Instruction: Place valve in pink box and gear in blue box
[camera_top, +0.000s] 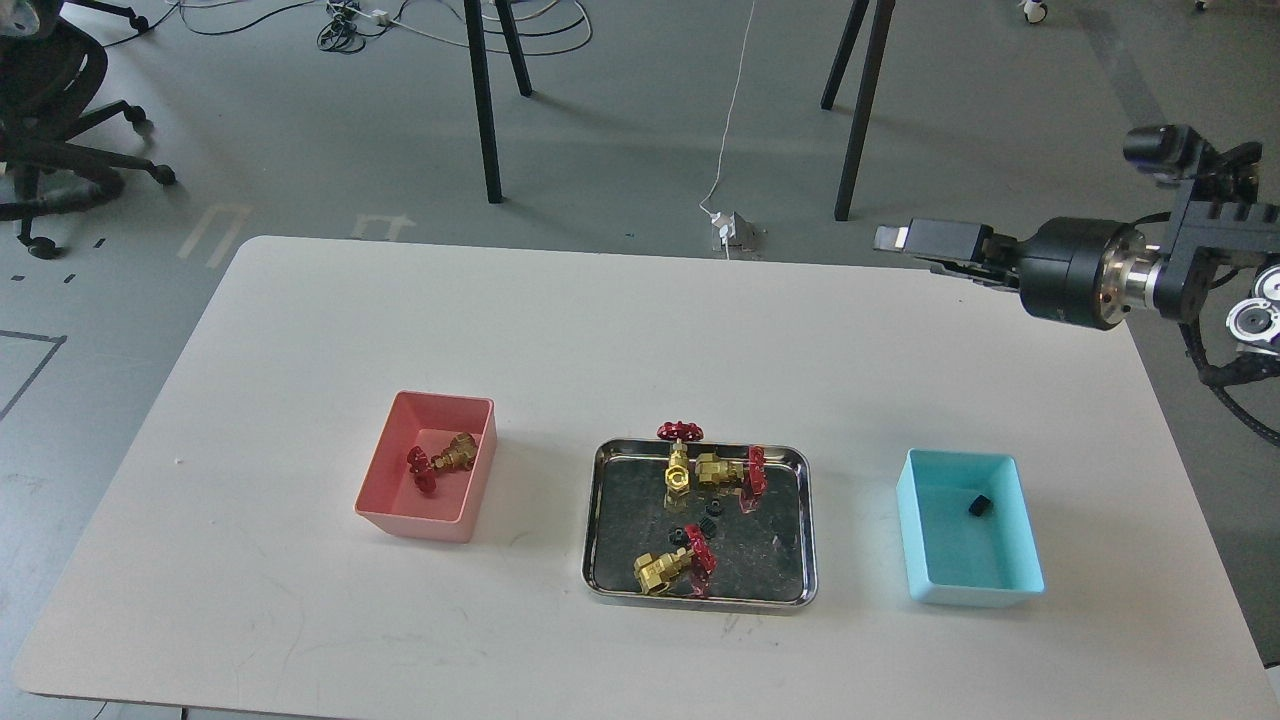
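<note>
One valve (443, 458) lies in pink box (470, 470); one gear (980, 506) in blue box (918, 545). Right gripper (893, 238) hangs far right above the surface (300, 350) (finger state: cannot tell, seen side-on).

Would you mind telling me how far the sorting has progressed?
Done: one valve lies in the pink box, one gear in the blue box. In hand: nothing; the right gripper hangs over the table's far edge. Left: three valves and three gears remain in the steel tray.
</note>
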